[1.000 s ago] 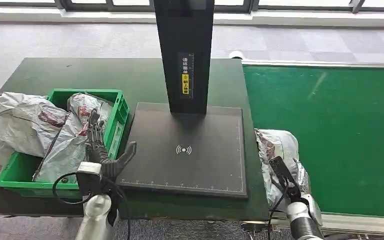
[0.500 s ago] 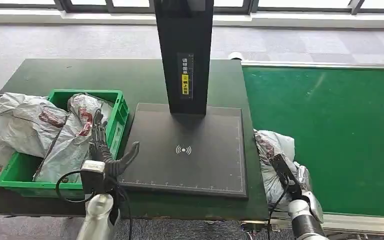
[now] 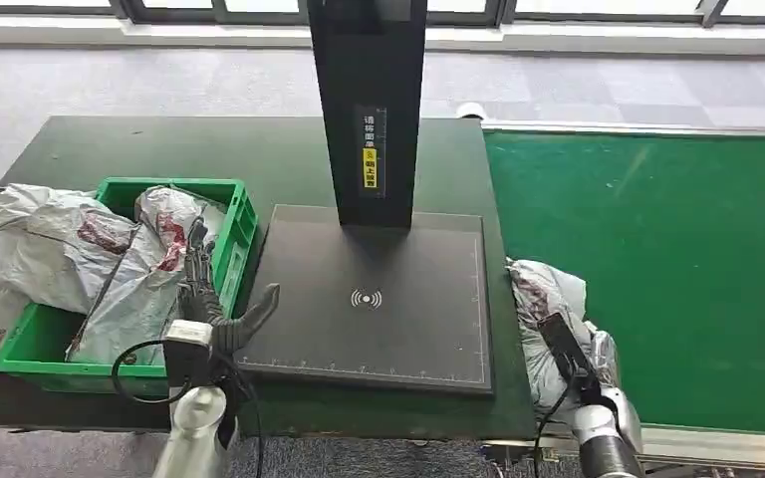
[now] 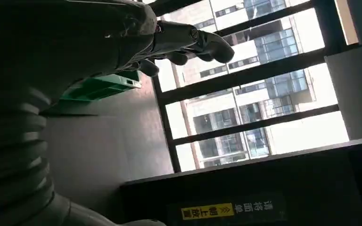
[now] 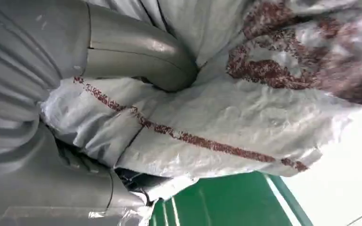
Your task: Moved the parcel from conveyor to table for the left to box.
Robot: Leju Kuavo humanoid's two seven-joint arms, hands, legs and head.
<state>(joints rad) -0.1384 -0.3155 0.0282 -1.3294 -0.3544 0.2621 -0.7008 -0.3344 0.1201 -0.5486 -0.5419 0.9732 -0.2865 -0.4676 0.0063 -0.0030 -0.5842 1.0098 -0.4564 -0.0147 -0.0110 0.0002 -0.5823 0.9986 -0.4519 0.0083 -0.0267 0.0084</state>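
Your right arm comes up from the bottom right corner, and the right robot hand point(image 3: 570, 360) lies on the crumpled grey plastic parcel with dark red print point(image 3: 550, 309), which sits at the near left edge of the green conveyor belt point(image 3: 677, 259), just beside the dark bench point(image 3: 159, 149). In the right wrist view the thick grey thumb point(image 5: 141, 59) is pressed into the parcel's wrinkled skin and the bag bulges around it, with darker fingers point(image 5: 82, 160) tucked against its other side, so you've got the parcel held in that robot hand. The parcel hasn't reached the bench yet; it's on the belt.

Your left arm rises from the bottom edge, left of centre, with a black cable looped at the wrist. The left robot hand point(image 3: 209, 299) stands upright at the near right corner of the green plastic crate point(image 3: 234, 239), fingers pointing away from you and the thumb splayed out towards the flat black scanner plate with a wireless symbol point(image 3: 374, 299). It holds nothing, and the fingers are apart. In the left wrist view the fingers point(image 4: 188, 42) reach out loosely extended.

The crate is stuffed with more grey parcels point(image 3: 70, 249), some spilling over its left side. A tall black post with a yellow label point(image 3: 367, 110) stands at the far edge of the plate.
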